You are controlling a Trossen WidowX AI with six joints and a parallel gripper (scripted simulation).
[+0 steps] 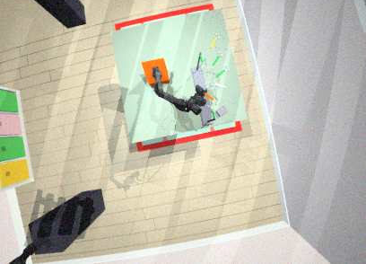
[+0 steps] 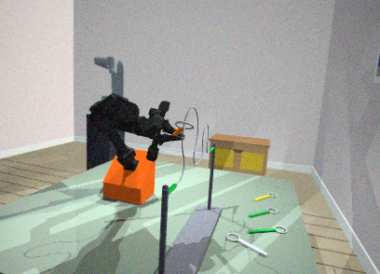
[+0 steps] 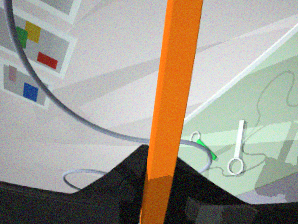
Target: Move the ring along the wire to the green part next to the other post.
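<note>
My gripper (image 1: 204, 93) (image 2: 177, 131) (image 3: 152, 152) is shut on the orange handle (image 1: 209, 96) (image 2: 177, 130) (image 3: 177, 75). The grey ring (image 2: 191, 126) is held in the air around the wire's rising grey stretch, above the near post's green part; it lies out of the wrist view. The thin grey wire (image 2: 197, 129) (image 3: 47, 92) loops beyond the handle; the exact clearance cannot be told. One green part (image 1: 213, 115) (image 2: 172, 188) is by the near post (image 2: 164, 231), the other green part (image 1: 201, 57) (image 2: 211, 149) by the far post (image 1: 199, 62) (image 2: 210, 184).
The posts stand on a grey base (image 1: 197, 77) (image 2: 200, 226). Beyond it lie a yellow-handled ring (image 1: 213, 42) (image 2: 264, 198), two green-handled ones and a white one (image 1: 219, 85) (image 2: 251, 246) (image 3: 240, 140). A small grey block (image 1: 222, 110) lies near the near post. The arm stands on an orange block (image 2: 123, 191).
</note>
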